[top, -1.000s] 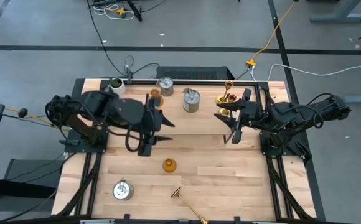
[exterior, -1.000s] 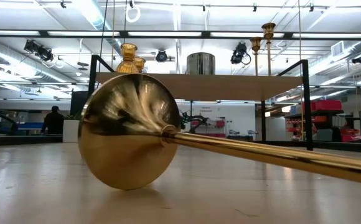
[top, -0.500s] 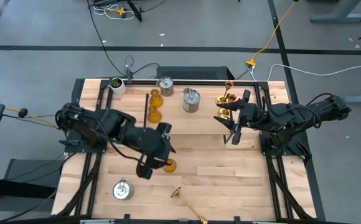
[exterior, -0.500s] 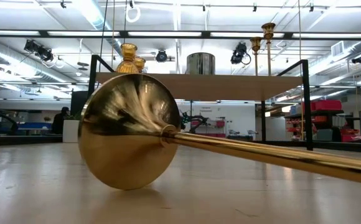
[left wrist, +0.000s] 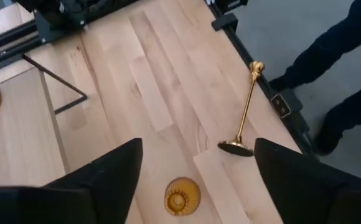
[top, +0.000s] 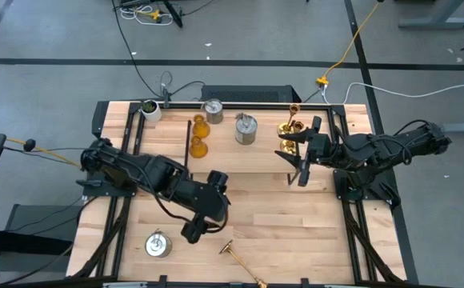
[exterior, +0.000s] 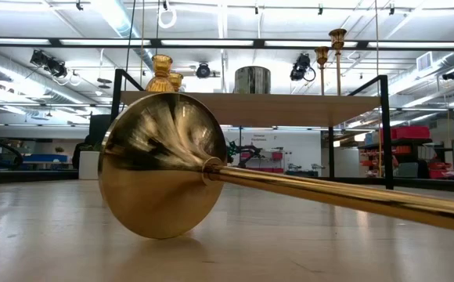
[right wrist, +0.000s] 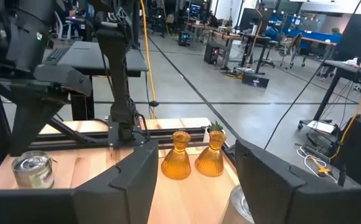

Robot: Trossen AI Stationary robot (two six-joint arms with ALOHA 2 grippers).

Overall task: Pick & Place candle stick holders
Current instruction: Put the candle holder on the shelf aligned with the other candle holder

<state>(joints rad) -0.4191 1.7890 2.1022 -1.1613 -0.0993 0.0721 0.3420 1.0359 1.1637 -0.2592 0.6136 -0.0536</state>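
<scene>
Left gripper (left wrist: 193,180), jaws spread, hovers over amber holder (left wrist: 182,195) (six o'clock); off-centre descent could topple it.

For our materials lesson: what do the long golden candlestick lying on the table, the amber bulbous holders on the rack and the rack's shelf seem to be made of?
Long golden candlestick: probably polished brass; its flared base mirrors the ceiling lights.
Amber bulbous holders: likely tinted glass; they look glossy and translucent.
Rack's shelf: pale wood, matt, held by black wire sides.
</scene>
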